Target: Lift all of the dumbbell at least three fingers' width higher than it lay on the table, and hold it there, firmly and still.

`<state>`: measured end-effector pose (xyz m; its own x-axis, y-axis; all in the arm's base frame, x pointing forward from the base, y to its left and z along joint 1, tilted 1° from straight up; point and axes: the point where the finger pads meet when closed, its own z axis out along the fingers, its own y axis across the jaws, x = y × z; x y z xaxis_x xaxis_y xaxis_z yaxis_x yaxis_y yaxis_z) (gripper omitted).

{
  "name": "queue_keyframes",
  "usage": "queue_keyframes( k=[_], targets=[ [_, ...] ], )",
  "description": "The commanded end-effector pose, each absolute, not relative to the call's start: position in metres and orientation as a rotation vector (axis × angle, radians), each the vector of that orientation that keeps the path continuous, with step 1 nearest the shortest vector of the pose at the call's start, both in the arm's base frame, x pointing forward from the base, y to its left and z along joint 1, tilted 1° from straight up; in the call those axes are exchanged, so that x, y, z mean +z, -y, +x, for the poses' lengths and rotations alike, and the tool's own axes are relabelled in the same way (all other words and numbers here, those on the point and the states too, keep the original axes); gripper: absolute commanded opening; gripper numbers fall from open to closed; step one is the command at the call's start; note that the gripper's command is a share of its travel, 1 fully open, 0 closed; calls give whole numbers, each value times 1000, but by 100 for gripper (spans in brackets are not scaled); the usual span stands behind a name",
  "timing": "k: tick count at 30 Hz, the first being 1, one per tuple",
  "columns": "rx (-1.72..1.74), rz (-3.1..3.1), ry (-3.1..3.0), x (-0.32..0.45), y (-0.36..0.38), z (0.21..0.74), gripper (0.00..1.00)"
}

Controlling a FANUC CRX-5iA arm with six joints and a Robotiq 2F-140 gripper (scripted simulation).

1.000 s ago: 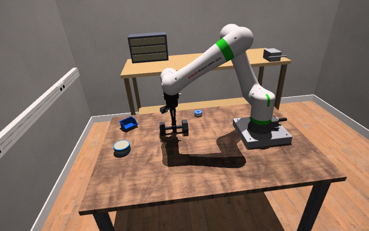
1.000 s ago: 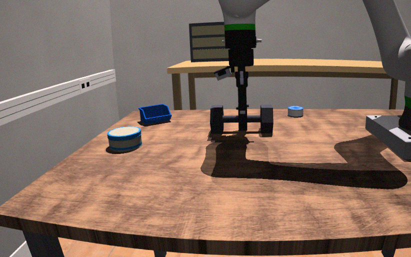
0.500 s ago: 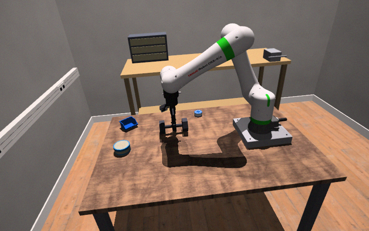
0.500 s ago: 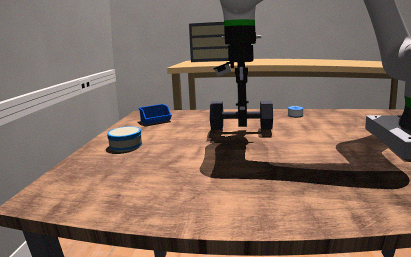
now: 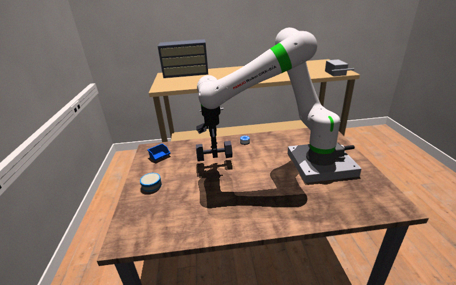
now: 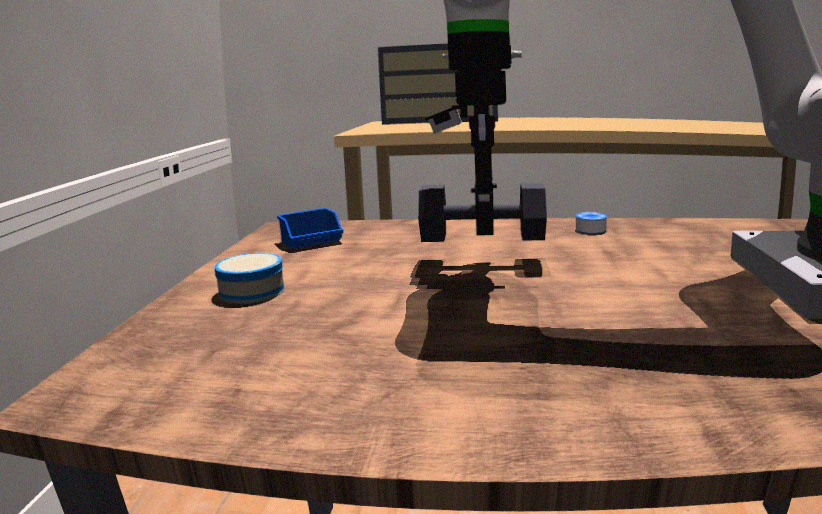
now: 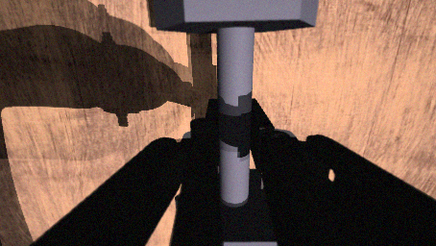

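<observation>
Dumbbell (image 5: 207,151) (image 6: 451,212) (image 7: 235,67) aloft above table (image 5: 268,225) (image 6: 387,418) (image 7: 346,62), handle in end effector (image 5: 214,153) (image 6: 484,225) (image 7: 231,114).

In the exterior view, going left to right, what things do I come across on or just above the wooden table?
Drum-like round tin, open blue bin, dumbbell, small blue-topped round container, arm's base plate.

Plain grey walls (image 5: 235,20) (image 6: 636,72) with white baseboard (image 5: 77,198) surround a wood-plank floor (image 5: 413,188) (image 6: 181,490). A light wooden bench (image 5: 183,86) (image 6: 606,129) bears a dark-framed shelf unit (image 5: 183,42) (image 6: 381,84). A white rail (image 5: 50,131) (image 6: 109,181) with two black sockets crosses the left wall. Light casts dark shadows.
</observation>
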<state>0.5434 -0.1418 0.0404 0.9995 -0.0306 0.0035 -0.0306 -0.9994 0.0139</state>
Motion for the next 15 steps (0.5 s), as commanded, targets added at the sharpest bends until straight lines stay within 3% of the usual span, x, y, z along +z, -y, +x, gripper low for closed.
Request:
queue_keyframes(
  k=[1, 15],
  targets=[
    [9, 3126, 47, 48, 142, 544, 10],
    [9, 3126, 47, 79, 142, 544, 10]
  ],
)
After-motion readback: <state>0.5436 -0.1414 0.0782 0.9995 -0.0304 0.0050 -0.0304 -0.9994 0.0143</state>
